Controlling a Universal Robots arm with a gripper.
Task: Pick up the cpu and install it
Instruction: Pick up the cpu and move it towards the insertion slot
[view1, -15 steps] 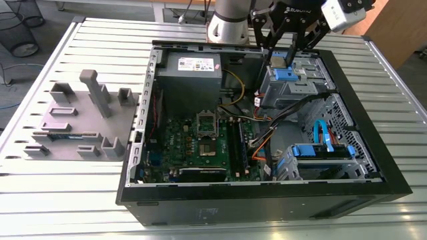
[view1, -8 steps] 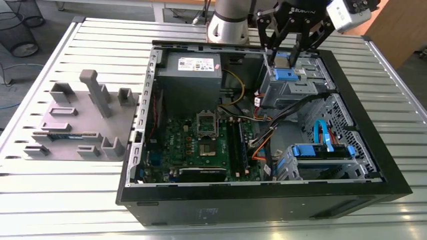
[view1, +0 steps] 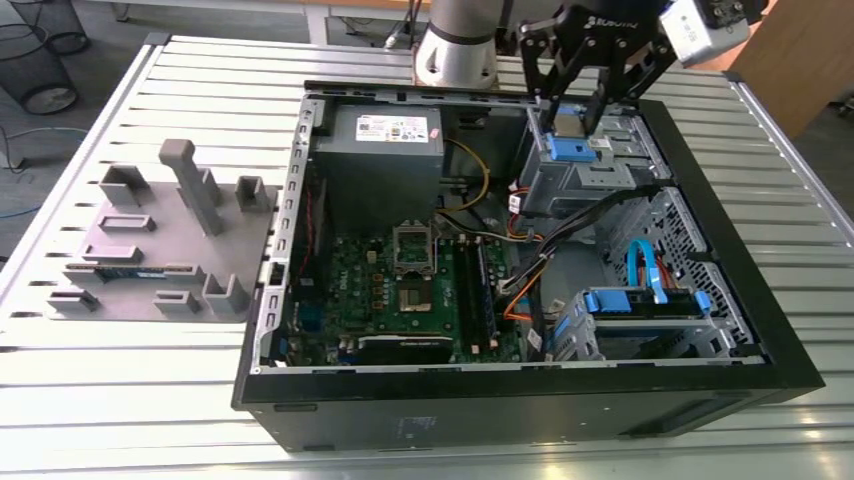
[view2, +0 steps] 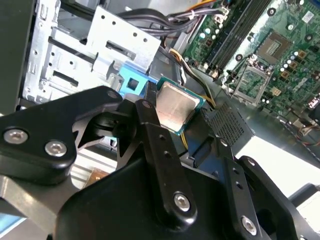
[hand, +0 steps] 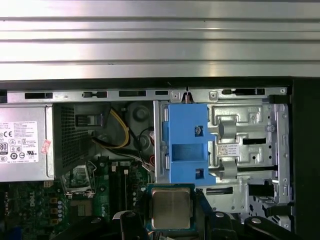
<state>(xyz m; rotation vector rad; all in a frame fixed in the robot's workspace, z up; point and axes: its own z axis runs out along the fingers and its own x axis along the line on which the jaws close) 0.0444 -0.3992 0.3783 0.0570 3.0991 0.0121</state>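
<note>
Jaws grip the cpu (hand: 171, 208) over the drive cage (hand: 245, 150).

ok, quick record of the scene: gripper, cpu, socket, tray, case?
gripper: shut on the cpu, above the drive cage end of the case
cpu: held off the board, silver top visible in both wrist views
socket: on the board, apart from the cpu
tray: on the table, outside the case at the exterior view's left
case: open, lying on its side

Arm (view1: 461, 40) upright; tool (hand: 171, 215) pointing down (fingers (view2: 150, 127) clamped on cpu (view2: 176, 106)).
</note>
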